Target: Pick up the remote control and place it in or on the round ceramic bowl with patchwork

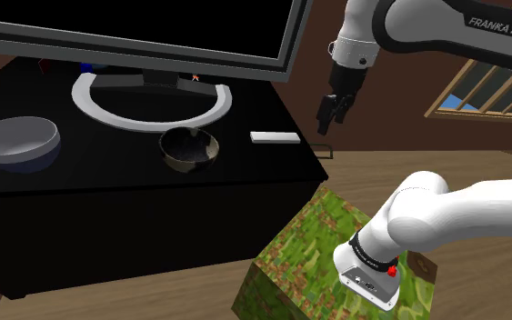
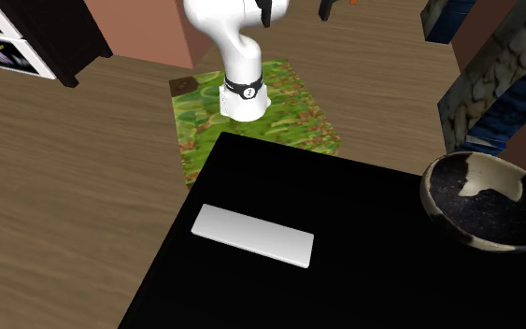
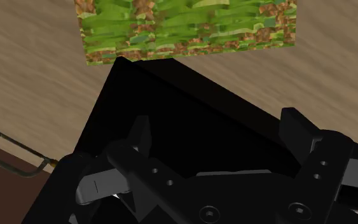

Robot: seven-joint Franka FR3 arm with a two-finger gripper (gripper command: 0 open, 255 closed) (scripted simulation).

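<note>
The remote control point(image 1: 275, 137) is a flat white bar lying on the black table point(image 1: 108, 191), close to the edge nearest the arm. In the second exterior view the remote control point(image 2: 253, 235) lies near the table's corner. The round bowl point(image 1: 190, 148) is dark with pale patches and stands upright, a short way toward the shoulder view's left of the remote; the bowl point(image 2: 490, 201) holds nothing. My gripper point(image 1: 336, 109) hangs in the air above and beyond the table's edge, apart from the remote. In the wrist view the gripper point(image 3: 220, 133) is open, with nothing between its fingers.
A large monitor on a ring-shaped foot point(image 1: 149, 105) stands behind the bowl. A second, blue and white bowl point(image 1: 15, 144) sits at the table's far end. The mossy green stand point(image 1: 326, 255) is beside the table, on a wooden floor point(image 2: 74, 178).
</note>
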